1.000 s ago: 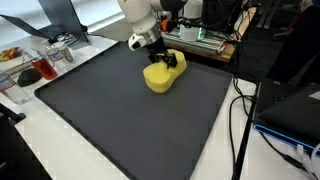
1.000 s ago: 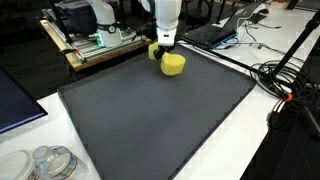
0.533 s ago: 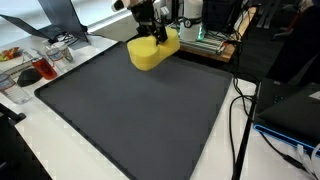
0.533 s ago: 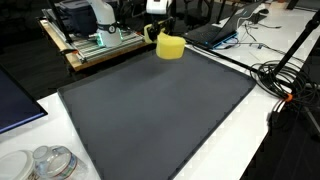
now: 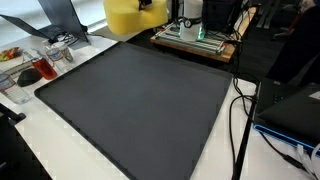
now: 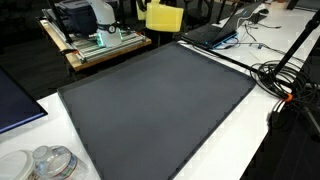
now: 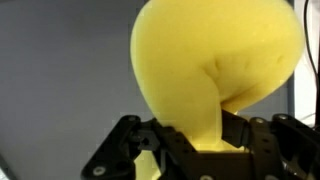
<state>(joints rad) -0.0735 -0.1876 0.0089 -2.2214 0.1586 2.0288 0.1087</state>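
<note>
Tool (image 7: 193, 140): my jaws are clamped on the middle of the yellow sponge (image 7: 220, 60). In both exterior views I hold the sponge (image 5: 128, 17) (image 6: 165, 17) aloft, over the far edge of the black mat (image 5: 140, 100) on the desk (image 5: 50, 145).

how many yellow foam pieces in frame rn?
1. The yellow foam piece is held in the air near the dark mat's far edge, pinched between the fingers. No others show; clutter beyond the mat could hide one.
</note>
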